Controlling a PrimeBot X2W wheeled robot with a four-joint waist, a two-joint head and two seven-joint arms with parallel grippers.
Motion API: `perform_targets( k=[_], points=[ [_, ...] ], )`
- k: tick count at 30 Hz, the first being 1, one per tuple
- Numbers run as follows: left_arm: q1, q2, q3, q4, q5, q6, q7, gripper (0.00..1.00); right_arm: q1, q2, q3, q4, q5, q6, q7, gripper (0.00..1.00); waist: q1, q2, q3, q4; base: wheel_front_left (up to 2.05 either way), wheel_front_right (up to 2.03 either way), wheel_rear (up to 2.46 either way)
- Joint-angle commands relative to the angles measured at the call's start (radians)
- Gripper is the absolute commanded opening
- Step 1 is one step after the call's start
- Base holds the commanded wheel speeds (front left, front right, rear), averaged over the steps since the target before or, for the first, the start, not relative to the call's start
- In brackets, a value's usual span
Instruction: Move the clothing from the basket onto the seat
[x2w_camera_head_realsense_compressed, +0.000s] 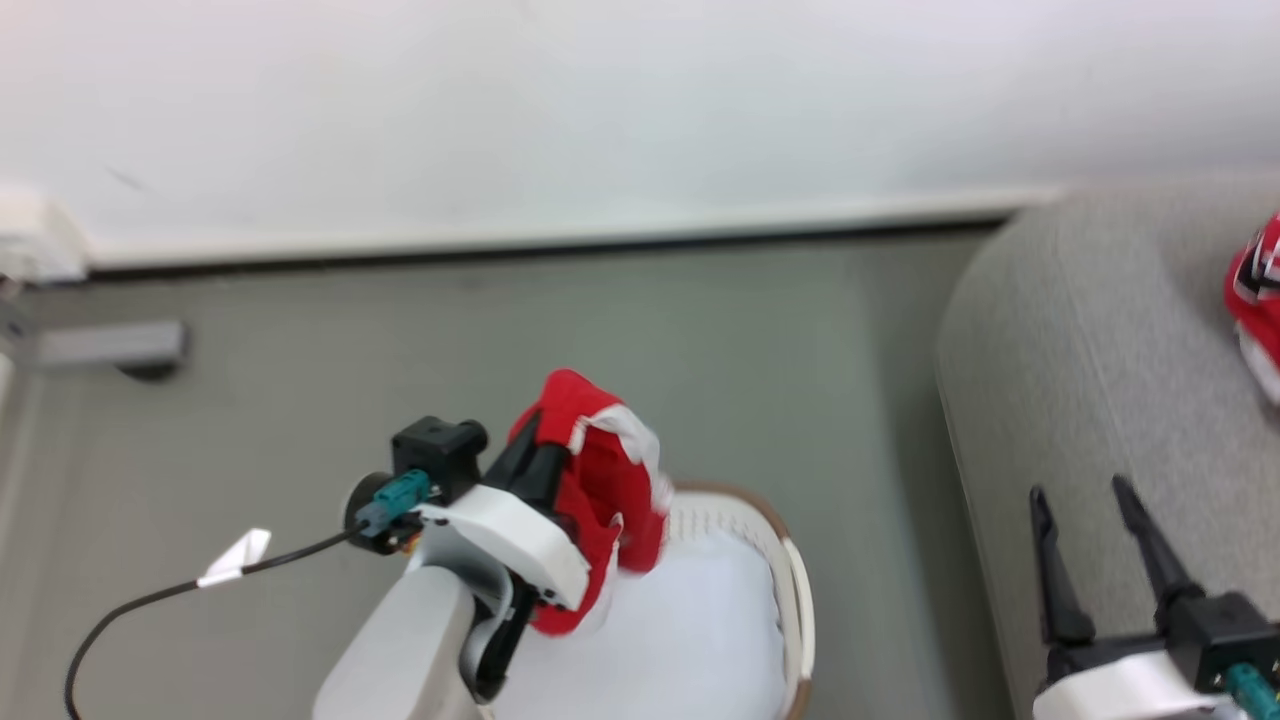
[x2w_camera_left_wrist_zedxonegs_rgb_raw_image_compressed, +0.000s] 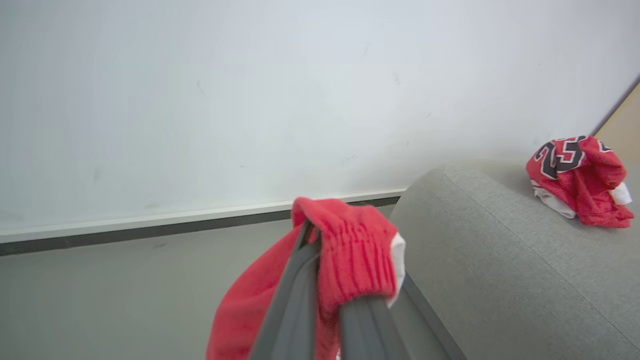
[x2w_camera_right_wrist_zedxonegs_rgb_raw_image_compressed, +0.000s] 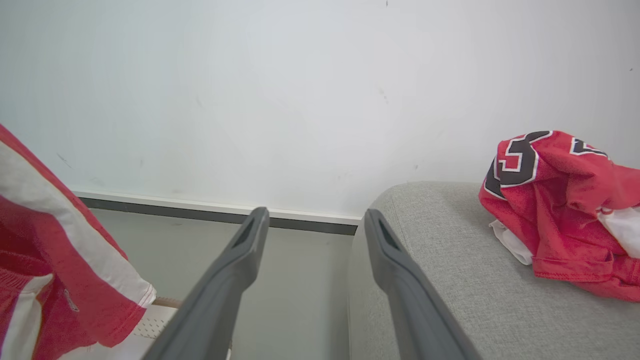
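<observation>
My left gripper (x2w_camera_head_realsense_compressed: 540, 442) is shut on a red piece of clothing (x2w_camera_head_realsense_compressed: 600, 490) with white trim, held up above the basket's left part. In the left wrist view its ribbed red band (x2w_camera_left_wrist_zedxonegs_rgb_raw_image_compressed: 355, 250) drapes over my closed fingers (x2w_camera_left_wrist_zedxonegs_rgb_raw_image_compressed: 300, 290). The white basket (x2w_camera_head_realsense_compressed: 795, 590) with its tan rim stands on the floor below, a pale pad inside. A crumpled red jersey (x2w_camera_left_wrist_zedxonegs_rgb_raw_image_compressed: 580, 180) with black-and-white numbers lies on the grey seat (x2w_camera_head_realsense_compressed: 1100, 350). My right gripper (x2w_camera_head_realsense_compressed: 1080, 488) stands open and empty over the seat's near left edge; its fingers (x2w_camera_right_wrist_zedxonegs_rgb_raw_image_compressed: 240, 270) point at the wall.
A white wall with a pale baseboard (x2w_camera_head_realsense_compressed: 560, 240) runs behind the grey floor. A black cable (x2w_camera_head_realsense_compressed: 150, 600) with a white tag trails at the lower left. A grey fixture (x2w_camera_head_realsense_compressed: 110, 345) sits at the far left by the wall.
</observation>
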Motion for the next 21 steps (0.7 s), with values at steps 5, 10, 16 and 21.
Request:
perform_targets(
  k=[5,10,16,21],
  points=[
    [0.023,0.004,-0.025,-0.104,-0.031,-0.001,0.031,0.00,0.048,-0.002,0.025,0.014,0.015,-0.002,0.001,1.00,0.0003,0.0000,-0.140,0.059,0.00,0.00,0.00],
    [0.046,0.028,-0.024,-0.231,-0.037,0.006,0.077,0.00,0.060,-0.001,0.047,-0.001,0.010,-0.002,0.001,1.00,0.0003,0.0000,-0.176,0.053,0.00,0.00,0.00],
    [0.083,0.055,-0.034,-0.362,-0.042,0.022,0.142,0.00,0.013,-0.057,0.184,-0.049,0.048,-0.002,0.001,1.00,0.0003,0.0000,-0.192,0.037,0.00,0.00,0.00],
    [0.113,0.049,-0.053,-0.432,-0.050,0.030,0.167,0.00,-0.046,-0.171,0.355,-0.085,0.133,-0.002,0.001,1.00,0.0003,0.0000,-0.198,0.031,0.00,0.00,0.00]
  ],
)
